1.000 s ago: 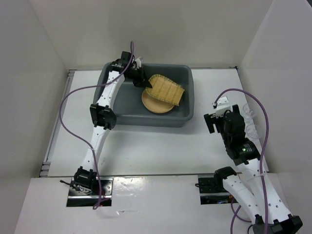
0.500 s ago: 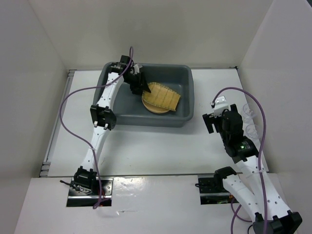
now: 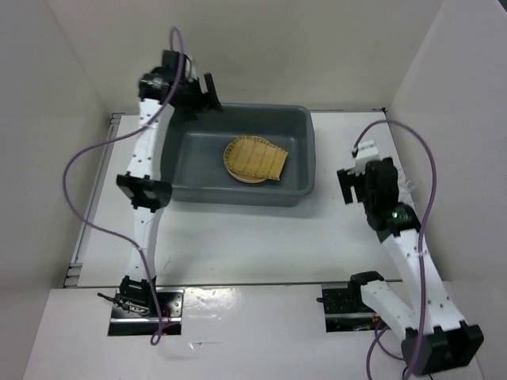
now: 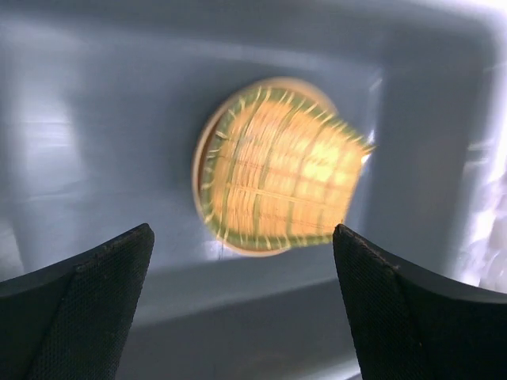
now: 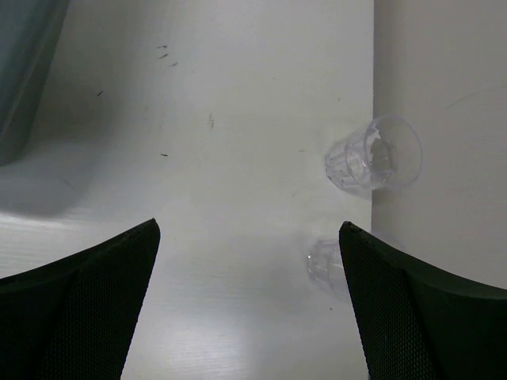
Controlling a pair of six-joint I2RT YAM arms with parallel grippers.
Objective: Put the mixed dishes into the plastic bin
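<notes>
- Left gripper (image 4: 242, 233): jaws wide apart, empty. The fan-shaped dish (image 4: 277, 174) lies below and ahead of it, on a tan plate (image 4: 199, 162) in the plastic bin (image 4: 71, 134).
- Right gripper (image 5: 249, 229): jaws wide apart, empty. The far glass cup (image 5: 372, 152) and near glass cup (image 5: 323, 261) sit ahead-right, beside the side wall (image 5: 444, 95).
- Risk: the wall crowds the outer finger, so a nudge could topple a cup.
- Room: bare table (image 5: 238, 119) ahead-left.

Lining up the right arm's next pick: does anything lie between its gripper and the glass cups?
Nothing: in the right wrist view only bare white table separates the open right gripper from the two glass cups.
</notes>
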